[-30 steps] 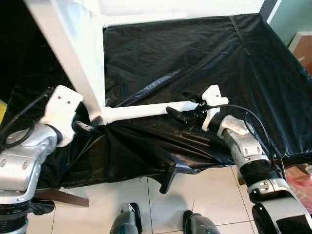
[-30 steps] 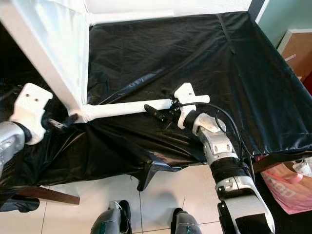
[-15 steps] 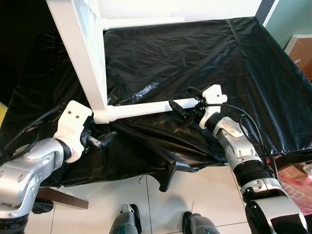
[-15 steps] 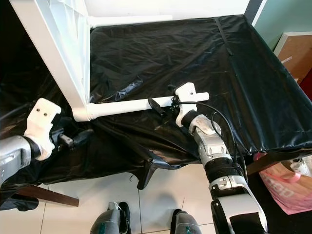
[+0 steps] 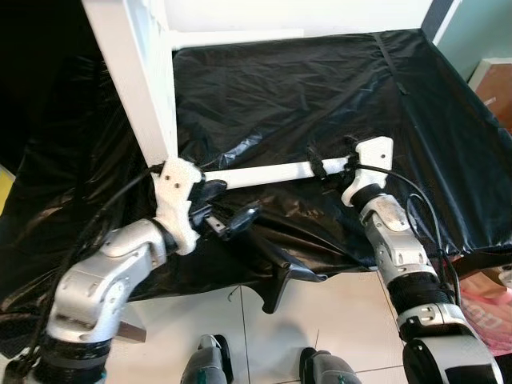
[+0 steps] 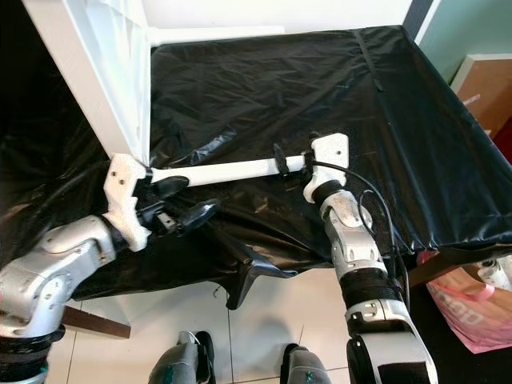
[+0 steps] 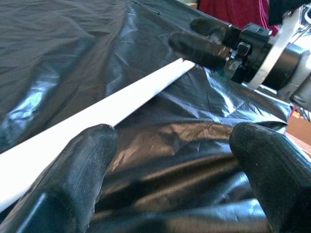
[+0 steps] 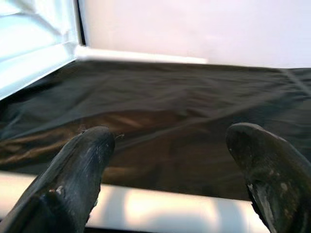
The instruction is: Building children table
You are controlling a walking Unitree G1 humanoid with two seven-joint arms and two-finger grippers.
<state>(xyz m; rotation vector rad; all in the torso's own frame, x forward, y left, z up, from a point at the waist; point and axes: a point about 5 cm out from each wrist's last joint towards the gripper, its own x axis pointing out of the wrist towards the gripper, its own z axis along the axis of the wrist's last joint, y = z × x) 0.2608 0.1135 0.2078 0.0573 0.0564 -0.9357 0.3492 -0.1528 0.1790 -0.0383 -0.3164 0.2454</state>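
The white table leg (image 5: 264, 173) lay across the black sheet (image 5: 320, 88), its left end meeting the upright white tabletop (image 5: 132, 80). My right gripper (image 5: 330, 166) stood spread over the leg's right end, grasping nothing, likely to steady it. My left gripper (image 5: 228, 212) hovered released just near of the joint. Open sheet lay beyond; the near edge dropped to the tiled floor (image 5: 336, 320).

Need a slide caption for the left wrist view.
Open left gripper beside the white table leg, facing the right gripper.
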